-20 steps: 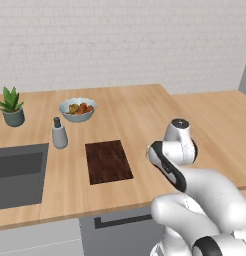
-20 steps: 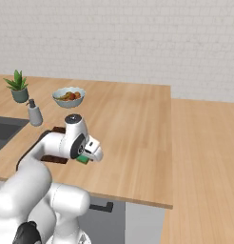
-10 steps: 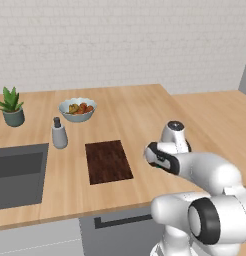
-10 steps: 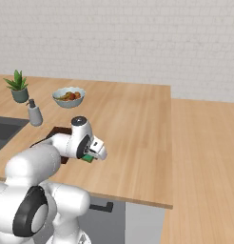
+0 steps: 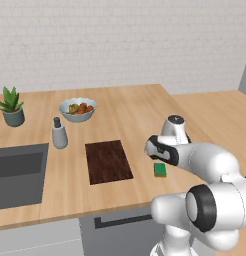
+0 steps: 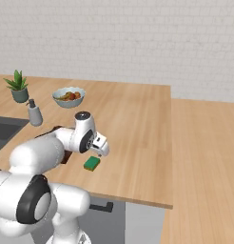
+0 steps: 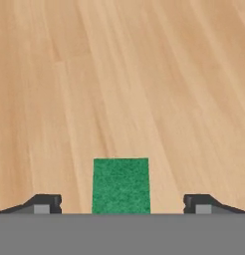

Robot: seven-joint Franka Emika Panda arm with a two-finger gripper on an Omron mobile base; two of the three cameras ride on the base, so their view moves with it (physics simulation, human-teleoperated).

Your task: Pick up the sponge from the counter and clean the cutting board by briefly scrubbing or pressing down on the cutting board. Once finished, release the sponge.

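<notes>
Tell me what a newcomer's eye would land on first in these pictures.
The green sponge on the tan counter, right of the dark cutting board. The white arm bends low over it, and in the hand view the open end effector straddles the sponge without touching it.

Tan wood-grain surface (image 5: 130, 107), sink (image 5: 15, 172) set in. Cutting board (image 5: 108, 161) lies flat as landmark: sponge (image 5: 160, 170) just right of it, soap bottle (image 5: 58, 134) left, fruit bowl (image 5: 77, 109) behind, potted plant (image 5: 13, 106) far left.
</notes>
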